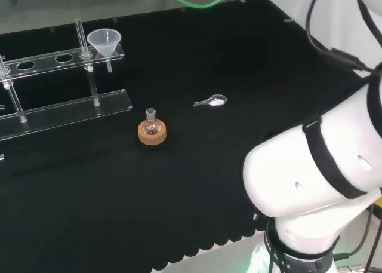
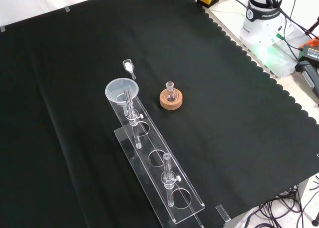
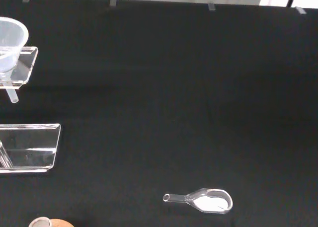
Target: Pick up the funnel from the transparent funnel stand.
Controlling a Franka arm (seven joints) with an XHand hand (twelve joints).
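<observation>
The funnel (image 1: 104,41) sits in the end hole of the transparent funnel stand (image 1: 65,58), its wide mouth up and its stem hanging straight down through the upper shelf. In the head view that is the right-hand end of the rack, at the far left of the cloth; in the front view the funnel (image 2: 121,90) tops the rack's far end, the end nearest my base. Its long axis is vertical, so I judge it has to come out straight upward before it can go anywhere sideways.

My wrist camera looks down on the funnel (image 3: 11,37) from well away, with the shelf end of the stand (image 3: 22,68) under it and a wide stretch of bare black cloth (image 3: 164,88) beside it. I cannot tell whether my fingers are apart or together. The wrist view tells me that I am well off from the rack and above the cloth, so the reach runs toward the rack's funnel end and then down over the rim.

Nearer the middle of the cloth stands 1 small flask (image 1: 151,122) on a cork ring (image 1: 152,134), and just beyond it lies a clear scoop (image 1: 212,101) holding a little white powder. Both stand well apart from the funnel.
</observation>
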